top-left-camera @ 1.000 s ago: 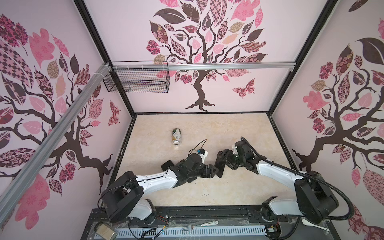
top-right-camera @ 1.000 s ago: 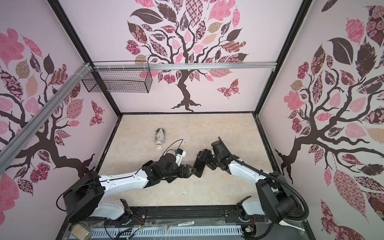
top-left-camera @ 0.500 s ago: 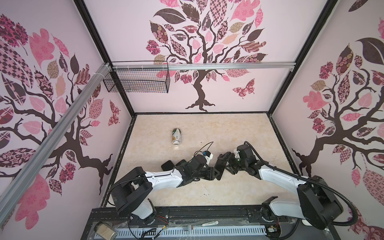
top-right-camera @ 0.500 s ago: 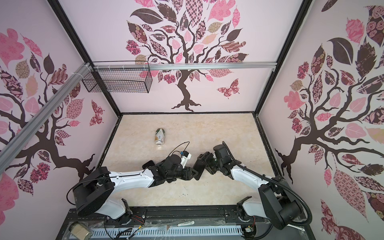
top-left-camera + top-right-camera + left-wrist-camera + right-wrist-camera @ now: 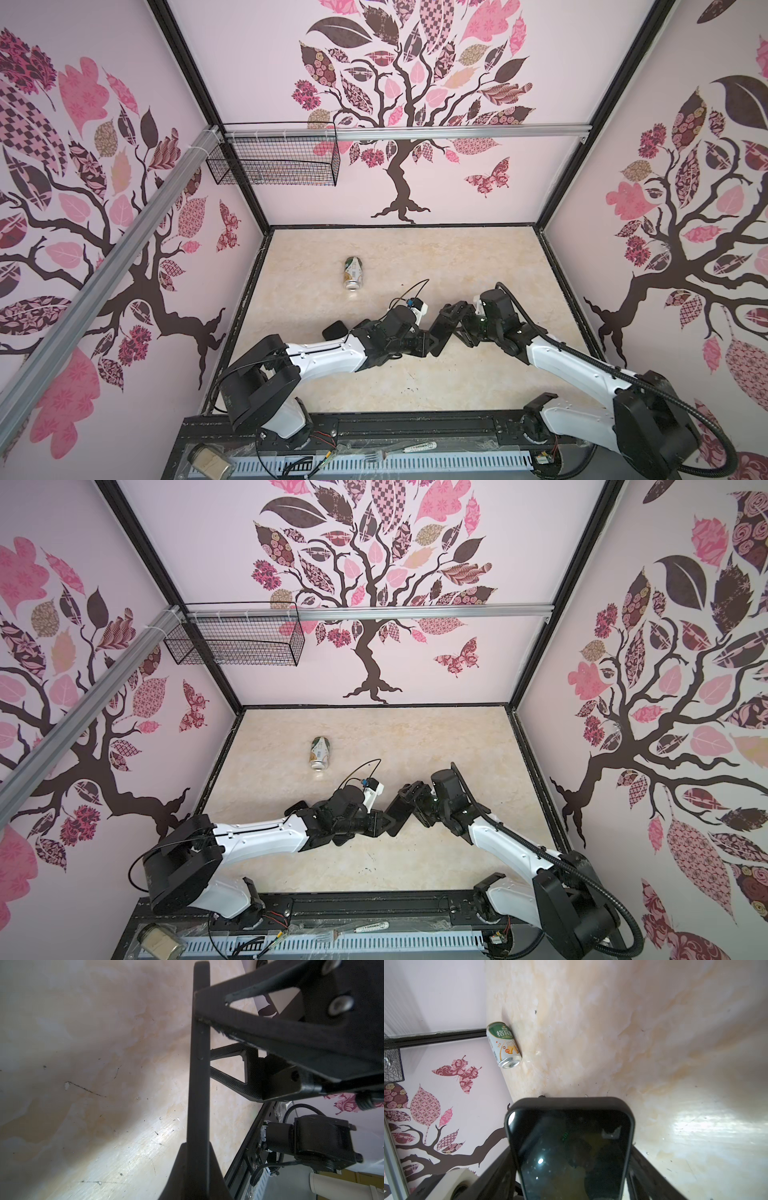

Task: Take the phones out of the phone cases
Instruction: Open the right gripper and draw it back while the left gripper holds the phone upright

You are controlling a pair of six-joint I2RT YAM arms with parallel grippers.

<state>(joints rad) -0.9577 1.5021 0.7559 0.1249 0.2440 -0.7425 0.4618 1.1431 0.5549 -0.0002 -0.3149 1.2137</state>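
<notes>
A: Left gripper [image 5: 197, 1147]?
B: Pinched flat on the near end of the phone case [image 5: 198, 1084]; its long axis runs straight away from that gripper.
A: Right gripper [image 5: 405, 808]?
B: Clamped across the width, phone [image 5: 571, 1157] inside, lifted above the middle of the tabletop [image 5: 374, 257].

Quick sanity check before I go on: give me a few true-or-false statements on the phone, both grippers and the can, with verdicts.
1. The phone sits inside its case. True.
2. The can stands upright. False: it lies on its side on the table.
3. The right gripper clamps the phone across its width. True.
4. The left gripper hangs open, clear of the phone. False: it is closed on the phone, pinching its two faces.
5. The phone lies flat on the table. False: both grippers hold it up, tilted.
</notes>
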